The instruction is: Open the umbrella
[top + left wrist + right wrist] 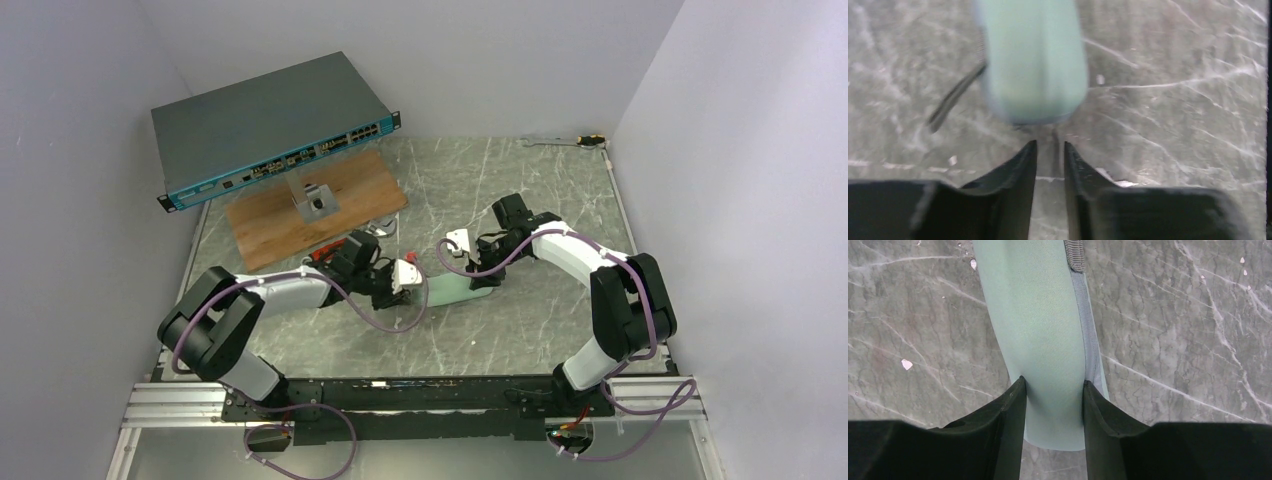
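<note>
A pale mint fabric sleeve (455, 290) lies flat on the marble table between my two grippers. The umbrella itself is hidden; no tan fabric or handle shows. My right gripper (1054, 381) has its fingers pressed against both sides of the sleeve (1040, 315) near one end, and it sits at the sleeve's right end (483, 277) in the top view. My left gripper (1050, 145) stands just short of the sleeve's other end (1033, 60), its jaws a narrow gap apart with only table between them. A dark strap (955, 97) trails beside that end.
A network switch (270, 125) stands tilted at the back left, over a wooden board (315, 205) with a metal bracket (315, 198). A wrench (550, 142) lies at the back right. White walls close in the table on three sides.
</note>
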`<state>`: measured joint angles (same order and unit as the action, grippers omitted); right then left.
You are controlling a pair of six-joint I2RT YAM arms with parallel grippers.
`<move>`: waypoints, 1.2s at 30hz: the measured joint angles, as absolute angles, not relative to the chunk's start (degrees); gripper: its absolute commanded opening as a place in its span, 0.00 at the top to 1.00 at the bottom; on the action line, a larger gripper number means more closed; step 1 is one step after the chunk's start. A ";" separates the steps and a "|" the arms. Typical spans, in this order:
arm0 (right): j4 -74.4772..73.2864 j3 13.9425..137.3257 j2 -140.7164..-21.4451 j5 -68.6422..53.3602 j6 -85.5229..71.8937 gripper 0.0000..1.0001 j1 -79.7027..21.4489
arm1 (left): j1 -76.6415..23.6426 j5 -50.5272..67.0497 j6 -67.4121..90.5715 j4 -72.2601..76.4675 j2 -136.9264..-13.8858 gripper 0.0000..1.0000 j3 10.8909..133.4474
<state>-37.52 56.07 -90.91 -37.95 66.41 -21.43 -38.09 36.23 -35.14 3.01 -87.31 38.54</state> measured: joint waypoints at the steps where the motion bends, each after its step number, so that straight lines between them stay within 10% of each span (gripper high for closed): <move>1: -37.52 56.07 -90.91 -37.95 66.43 0.74 -21.43 | -37.21 36.07 -34.22 4.19 -87.07 0.62 38.22; 18: -38.59 56.99 -91.64 -37.98 66.87 0.76 -21.43 | -37.06 35.92 -41.21 16.38 -85.76 0.49 33.78; 29: -38.59 56.97 -91.64 -37.95 66.89 0.81 -21.43 | -37.67 34.76 -41.34 16.88 -88.88 0.94 35.22; 36: -38.48 56.86 -91.59 -37.89 66.46 1.00 -21.43 | -37.58 34.68 -41.39 16.32 -88.90 1.00 35.22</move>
<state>-38.48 56.86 -91.59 -37.89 66.46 -21.43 -37.58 34.68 -41.39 16.32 -88.90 35.22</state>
